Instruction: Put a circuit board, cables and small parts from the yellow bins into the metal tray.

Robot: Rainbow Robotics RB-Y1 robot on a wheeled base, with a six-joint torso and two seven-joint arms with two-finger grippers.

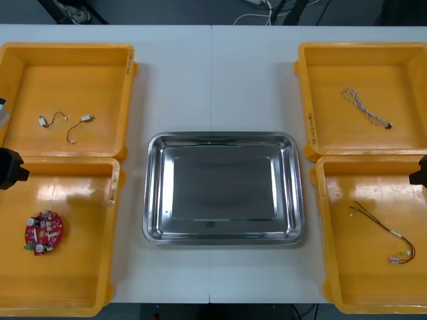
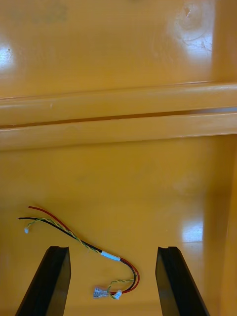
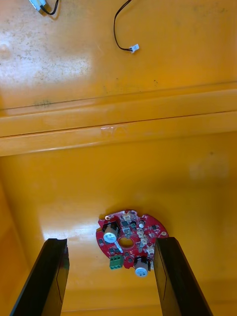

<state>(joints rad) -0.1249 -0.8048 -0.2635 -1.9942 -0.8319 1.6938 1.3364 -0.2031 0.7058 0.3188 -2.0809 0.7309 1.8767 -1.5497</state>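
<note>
A round red circuit board (image 1: 44, 232) lies in the near left yellow bin (image 1: 80, 293). My left gripper (image 3: 111, 241) hovers over it, open, with the board (image 3: 129, 241) between its fingers and lower down. A red and yellow cable (image 1: 387, 233) lies in the near right bin (image 1: 360, 287). Above it my right gripper (image 2: 112, 249) stands open, the cable (image 2: 84, 242) lying between its fingers on the bin floor. The metal tray (image 1: 153, 200) sits bare and shiny at the table's middle. Each arm's black end shows at a side edge, left (image 1: 10, 168) and right (image 1: 419, 172).
The far left bin (image 1: 100, 60) holds black cables (image 1: 79, 128) with white plugs (image 3: 133, 48). A twisted blue and white cable (image 1: 365, 109) lies in the far right bin (image 1: 320, 73). Bin walls (image 2: 118, 118) rise between the near and far bins.
</note>
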